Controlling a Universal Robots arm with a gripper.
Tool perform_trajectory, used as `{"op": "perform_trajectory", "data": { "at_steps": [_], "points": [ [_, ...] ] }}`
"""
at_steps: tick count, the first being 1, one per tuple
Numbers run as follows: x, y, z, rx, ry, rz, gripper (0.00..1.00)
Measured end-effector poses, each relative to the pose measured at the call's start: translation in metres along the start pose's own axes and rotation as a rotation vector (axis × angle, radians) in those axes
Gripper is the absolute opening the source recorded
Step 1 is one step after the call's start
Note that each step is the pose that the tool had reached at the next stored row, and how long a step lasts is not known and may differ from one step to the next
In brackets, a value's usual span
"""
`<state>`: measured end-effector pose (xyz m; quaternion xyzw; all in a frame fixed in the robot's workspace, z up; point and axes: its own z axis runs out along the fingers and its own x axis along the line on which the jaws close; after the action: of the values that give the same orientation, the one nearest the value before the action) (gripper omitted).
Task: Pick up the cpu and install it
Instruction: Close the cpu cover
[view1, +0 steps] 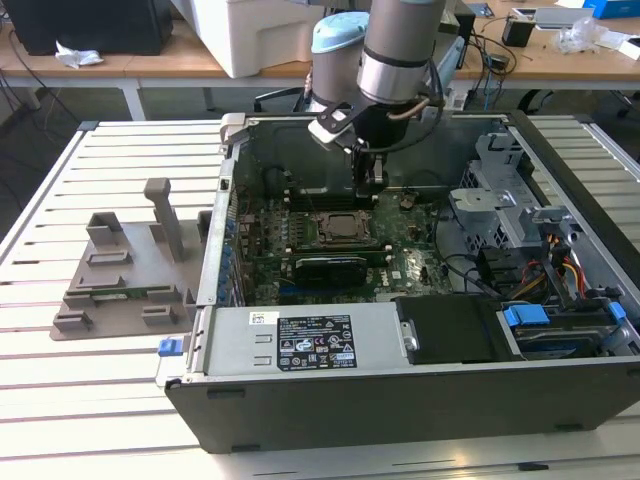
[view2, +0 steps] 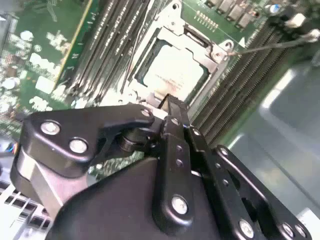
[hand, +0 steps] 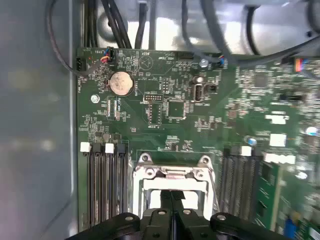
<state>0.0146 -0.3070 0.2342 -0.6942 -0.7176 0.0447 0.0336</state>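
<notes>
cpu (view2: 172, 70): lies flat within the socket frame (hand: 172, 173) on the green motherboard (hand: 135, 135), inside the computer case (view1: 400, 410).
pincer (view2: 170, 101): pressed together, gripping nothing, tip just over the cpu's edge.

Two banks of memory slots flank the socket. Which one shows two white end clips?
The bank on the coin battery side, by the grey case wall; the other bank shows one.

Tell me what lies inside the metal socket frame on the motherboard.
The cpu, silver-topped, lies inside the socket frame. The hand, shut, covers one edge of it, so that part cannot be seen.
</notes>
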Motion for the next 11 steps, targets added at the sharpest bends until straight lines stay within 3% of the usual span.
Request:
{"op": "perform_trajectory", "data": {
  "at_steps": [1, 4, 7, 11],
  "points": [
    [-0.0003, -0.0023, -0.0198, 0.0000, -0.0003, 0.000, 0.11],
    [-0.0005, -0.0040, -0.0348, 0.0000, -0.0002, 0.000, 0.11],
    [-0.0007, -0.0054, -0.0480, 0.0000, -0.0004, 0.000, 0.11],
    [-0.0007, -0.0056, -0.0498, -0.0001, 0.0007, 0.000, 0.11]
  ]
}}
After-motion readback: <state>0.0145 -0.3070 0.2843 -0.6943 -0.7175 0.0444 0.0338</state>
